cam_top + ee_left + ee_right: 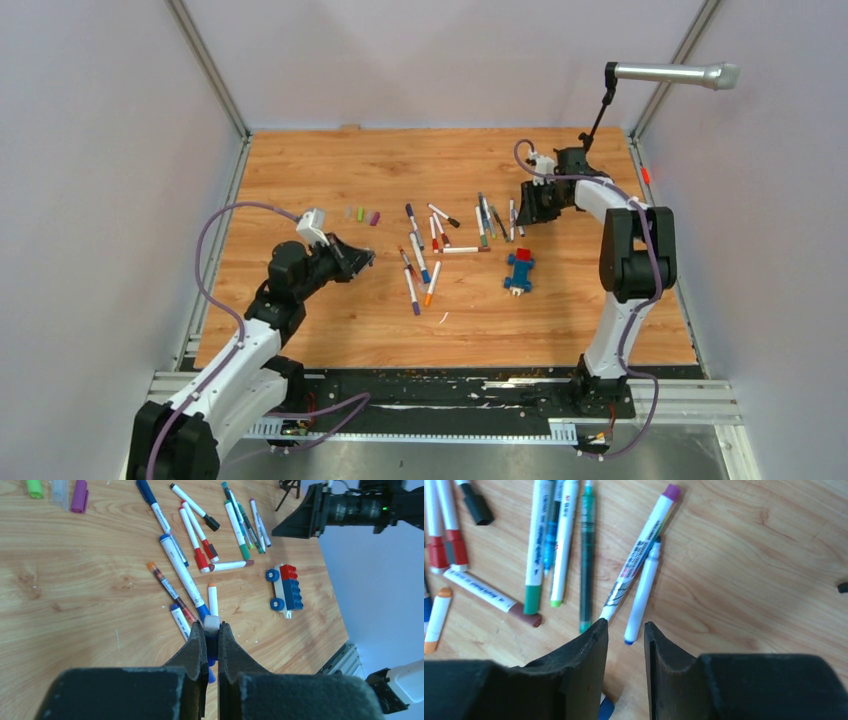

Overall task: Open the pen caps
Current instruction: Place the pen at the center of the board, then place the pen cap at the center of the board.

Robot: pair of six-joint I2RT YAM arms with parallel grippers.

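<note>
1. Jaws of the left gripper (212, 628) are pressed almost together on a small blue piece (212, 650) with a pale end. I cannot tell whether it is a cap or a pen.
2. The right gripper (625, 628) has its jaws a narrow slit apart with nothing between them. It hangs over the lower ends of a purple-capped pen (639, 550) and a blue-tipped pen (642, 595).
3. Three loose pen caps (79, 495), green, clear and purple, lie in a row at the upper left of the left wrist view. Black, red and brown caps sit on pens mid-frame.
4. The top view shows both arms at once, the left at centre left and the right at upper right, with the pens between them. It shows the held piece too small to make out.
5. A blue-and-red block car (518, 270) sits right of the pens.
</note>
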